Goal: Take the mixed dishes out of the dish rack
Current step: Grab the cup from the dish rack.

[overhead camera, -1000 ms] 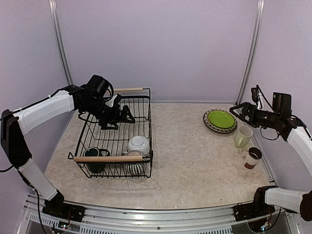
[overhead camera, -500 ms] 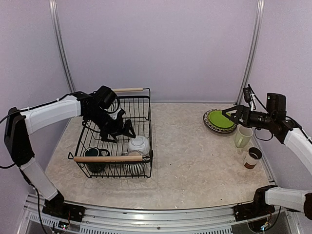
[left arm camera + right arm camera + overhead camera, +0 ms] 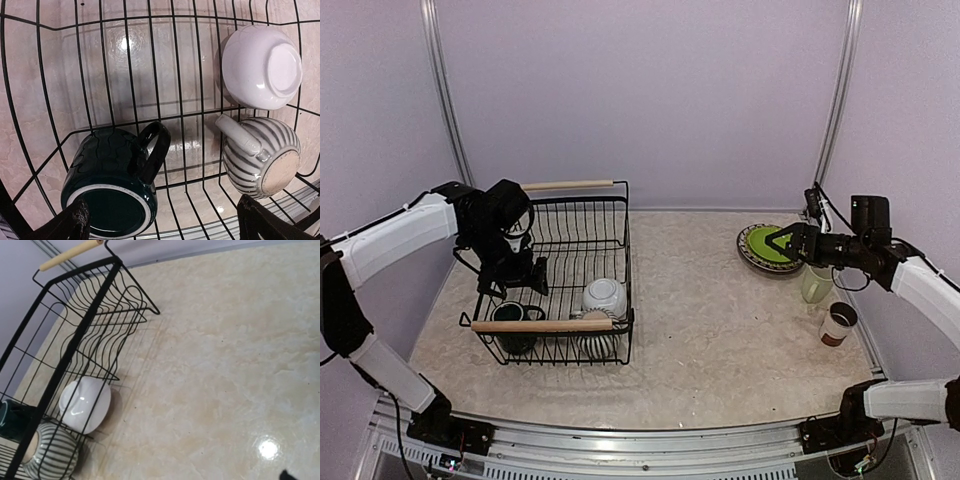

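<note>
Three dishes lie in the dish rack [image 3: 627, 250] at the left of the table [image 3: 700, 330]. The dark teal mug [image 3: 112, 185] and the white bowl [image 3: 260, 65] are upturned, and the striped mug [image 3: 260, 160] lies just beside the bowl. The left pincer [image 3: 167, 225] hangs spread wide and empty above them, nearest the teal mug. To lift it well, I judge the fingers should straddle its body, clear of handle and wires. Its near end is the base.

Rightward, the lime-green plate [image 3: 758, 245] lies on the black-and-white striped plate [image 3: 748, 260], with the pale green mug [image 3: 815, 285] and small white cup [image 3: 838, 323] nearby. The right pincer [image 3: 782, 243] hovers over the plates, apparently spread and empty. Its fingers are almost wholly cut off in its wrist view.
</note>
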